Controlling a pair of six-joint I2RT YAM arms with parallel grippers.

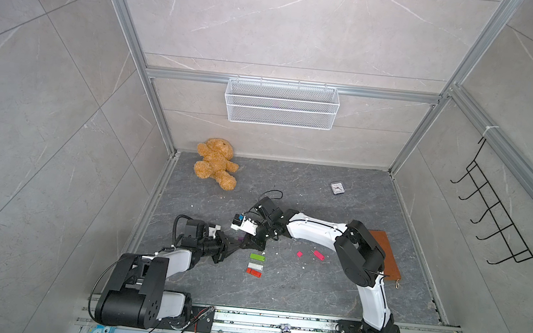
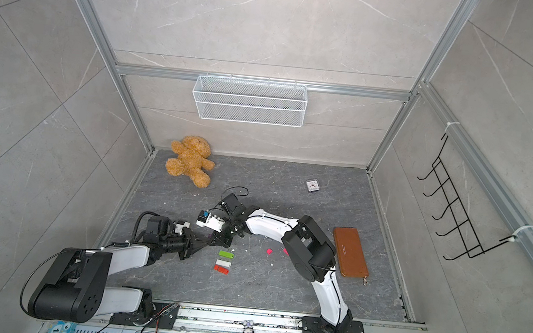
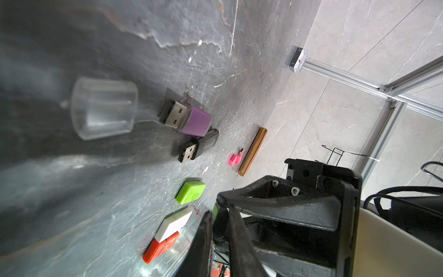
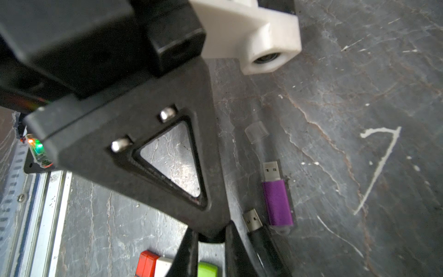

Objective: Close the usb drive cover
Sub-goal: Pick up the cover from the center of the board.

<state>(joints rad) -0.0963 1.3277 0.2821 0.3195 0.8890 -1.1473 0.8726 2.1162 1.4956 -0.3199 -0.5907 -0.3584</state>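
**USB drive cover off, lying apart from the purple USB drive**

The cover is a clear, rounded plastic cap. It lies on the dark, veined stone-look table just ahead of the purple drive. The drive's bare metal plug points toward it, and the two do not touch. In both top views this spot sits low in the centre of the frame. Two black grippers meet above it there and hide all but a sliver of purple.

One black drive lies close beside the purple one, its plug also bare. Lower in the frame, three capped, blocky drives lie in a row: green, white and red. To their right is one pink drive with a small pink piece beside it. Further right lies one flat brown wallet. One fuzzy teddy bear sits at the table's upper left and one small clock at its upper right.

The left gripper hovers over the drives, and its fingers are slightly parted. The right gripper has its fingers slightly parted. Whether anything is between them cannot be made out.
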